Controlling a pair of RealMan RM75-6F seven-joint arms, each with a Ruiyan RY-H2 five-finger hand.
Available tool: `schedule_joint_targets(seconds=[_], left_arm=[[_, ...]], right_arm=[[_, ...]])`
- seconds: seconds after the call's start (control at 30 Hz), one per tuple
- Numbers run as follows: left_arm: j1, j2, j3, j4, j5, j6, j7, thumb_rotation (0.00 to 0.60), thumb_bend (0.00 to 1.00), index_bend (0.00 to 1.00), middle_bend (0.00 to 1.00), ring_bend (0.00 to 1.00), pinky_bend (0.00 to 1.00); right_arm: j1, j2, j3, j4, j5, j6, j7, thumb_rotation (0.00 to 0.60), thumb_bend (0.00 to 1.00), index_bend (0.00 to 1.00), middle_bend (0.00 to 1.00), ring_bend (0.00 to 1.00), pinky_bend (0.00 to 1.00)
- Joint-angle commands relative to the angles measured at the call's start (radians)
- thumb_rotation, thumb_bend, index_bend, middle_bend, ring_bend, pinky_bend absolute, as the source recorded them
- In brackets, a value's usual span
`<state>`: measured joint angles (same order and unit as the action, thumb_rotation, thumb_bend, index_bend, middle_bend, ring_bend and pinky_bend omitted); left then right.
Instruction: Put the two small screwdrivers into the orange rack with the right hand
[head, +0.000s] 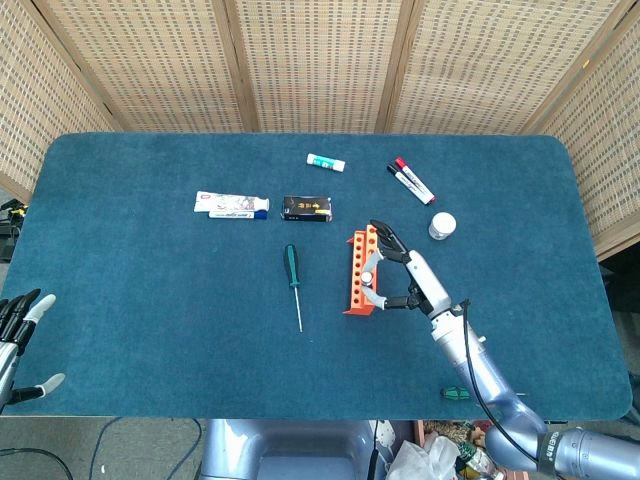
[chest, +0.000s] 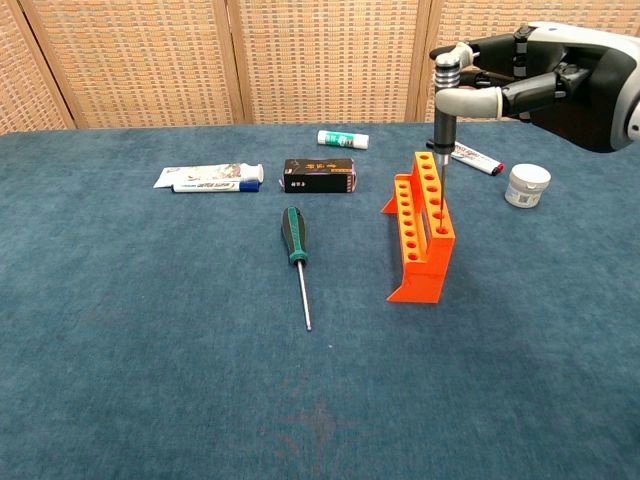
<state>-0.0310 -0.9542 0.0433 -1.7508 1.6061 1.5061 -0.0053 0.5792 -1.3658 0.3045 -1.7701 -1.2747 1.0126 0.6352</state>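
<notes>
Rack (chest: 421, 230) sits right of centre on the worktop (chest: 150, 350). Long screwdriver (chest: 296, 255) lies to its left. Behind that: box (chest: 319, 175), with tube (chest: 208, 178) further left. Glue stick (chest: 343, 139) at the back. Markers (head: 411, 180) and jar (chest: 527, 185) right of the rack. Small screwdriver (chest: 442, 130) upright over the rack, tip in a hole.

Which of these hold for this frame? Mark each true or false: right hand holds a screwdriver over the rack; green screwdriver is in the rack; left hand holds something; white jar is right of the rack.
1. The right hand holds a small screwdriver upright over the orange rack. True.
2. The green-handled screwdriver stands in the rack. False: it lies on the table.
3. The left hand holds a tool. False: it holds nothing.
4. The white jar sits right of the rack. True.
</notes>
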Motion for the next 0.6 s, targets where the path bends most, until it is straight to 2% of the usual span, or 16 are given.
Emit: schedule_joint_targets(seconds=[0.03, 0.6], left_arm=[[-0.001, 0.0, 0.0, -0.001, -0.001, -0.001, 0.0, 0.6, 0.0, 0.0, 0.0, 0.0, 0.0], [-0.002, 0.001, 0.0, 0.0, -0.001, -0.003, -0.004, 0.6, 0.0, 0.0, 0.0, 0.0, 0.0]], right_arm=[[0.0, 0.0, -0.002, 0.003, -0.002, -0.002, 0.003, 0.6, 0.38, 0.62, 0.02, 0.0, 0.05], [0.005, -0.012, -0.01, 0.027, 0.006, -0.02, 0.008, 0.6, 0.38, 0.62, 0.02, 0.0, 0.05]])
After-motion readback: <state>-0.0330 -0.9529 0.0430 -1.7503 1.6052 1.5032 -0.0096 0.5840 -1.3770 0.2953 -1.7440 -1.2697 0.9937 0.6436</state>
